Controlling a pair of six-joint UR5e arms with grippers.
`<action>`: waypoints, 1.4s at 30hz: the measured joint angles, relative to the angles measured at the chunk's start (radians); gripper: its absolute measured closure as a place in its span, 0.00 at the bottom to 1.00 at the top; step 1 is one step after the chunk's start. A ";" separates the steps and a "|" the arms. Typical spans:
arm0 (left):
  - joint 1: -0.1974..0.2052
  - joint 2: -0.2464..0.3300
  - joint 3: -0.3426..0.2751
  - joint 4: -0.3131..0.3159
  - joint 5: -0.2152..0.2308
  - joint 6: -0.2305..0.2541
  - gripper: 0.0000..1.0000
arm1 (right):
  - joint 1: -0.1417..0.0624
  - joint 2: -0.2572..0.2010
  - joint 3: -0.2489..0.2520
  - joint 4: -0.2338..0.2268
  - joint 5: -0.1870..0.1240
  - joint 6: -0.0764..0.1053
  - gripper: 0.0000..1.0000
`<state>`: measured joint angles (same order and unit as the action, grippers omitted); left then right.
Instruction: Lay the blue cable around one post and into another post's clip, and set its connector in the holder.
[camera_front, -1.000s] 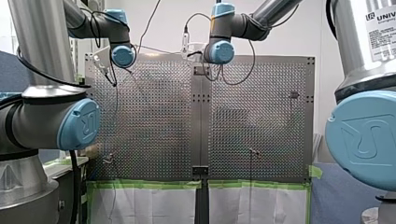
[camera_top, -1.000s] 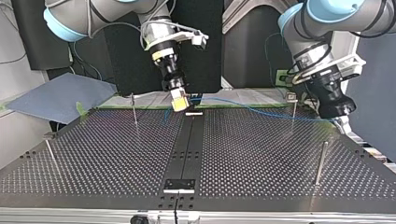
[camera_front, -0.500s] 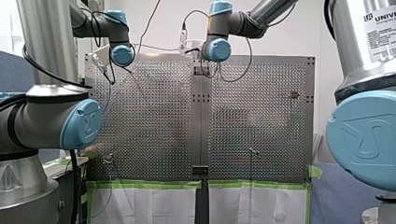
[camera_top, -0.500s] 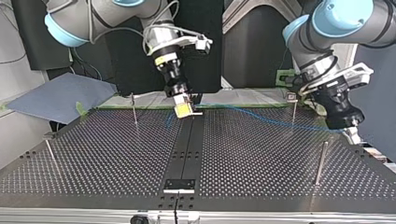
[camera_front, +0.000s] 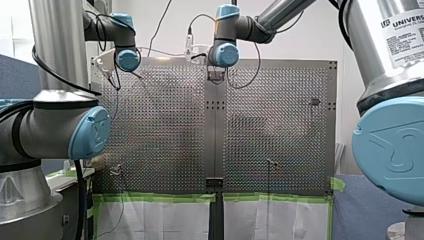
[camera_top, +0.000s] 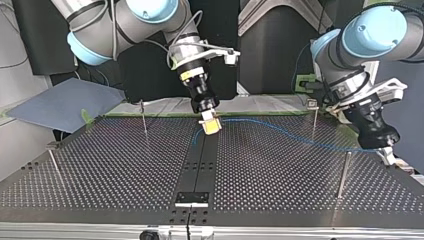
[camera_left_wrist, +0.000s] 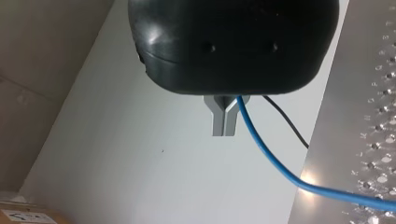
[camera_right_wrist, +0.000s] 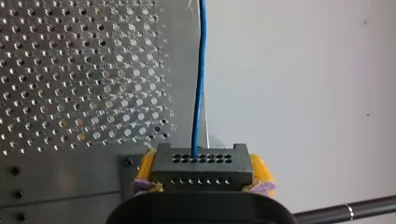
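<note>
Right end effector (camera_right_wrist: 202, 162) around connector (camera_right_wrist: 201, 169), lower half hidden

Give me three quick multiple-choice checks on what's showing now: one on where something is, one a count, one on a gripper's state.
1. Where is the black connector?
A. Between the yellow-padded fingers of my right gripper
B. In the holder
C. Lying loose, gripped by nothing

2. How many upright posts stand on the table in the top view?
A. Two
B. Four
C. Six

3. What state is my left gripper in?
A. Fingers spread wide, holding nothing
B. Fingers shut on the blue cable
C. Fingers clamped on a post

Answers:
1 A: the right wrist view shows yellow pads on both sides of the connector.
2 B: two posts stand on each half of the table.
3 B: in the left wrist view the cable comes out from between the shut metal fingers.
</note>
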<state>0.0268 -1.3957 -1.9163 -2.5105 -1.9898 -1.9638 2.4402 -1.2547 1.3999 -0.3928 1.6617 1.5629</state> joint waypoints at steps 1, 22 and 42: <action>0.005 0.000 0.002 0.000 0.004 -0.003 0.98 | 0.003 0.005 -0.007 0.005 0.000 0.000 1.00; 0.142 -0.020 0.004 0.003 0.145 -0.014 0.98 | 0.036 0.090 -0.160 0.028 0.013 0.008 1.00; 0.159 -0.104 0.011 0.056 0.203 0.011 0.98 | 0.032 0.168 -0.220 0.010 0.010 0.016 1.00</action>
<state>0.1860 -1.4999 -1.9048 -2.4546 -1.7869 -1.9532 2.4726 -1.0863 1.1799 -0.3823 1.6720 1.5787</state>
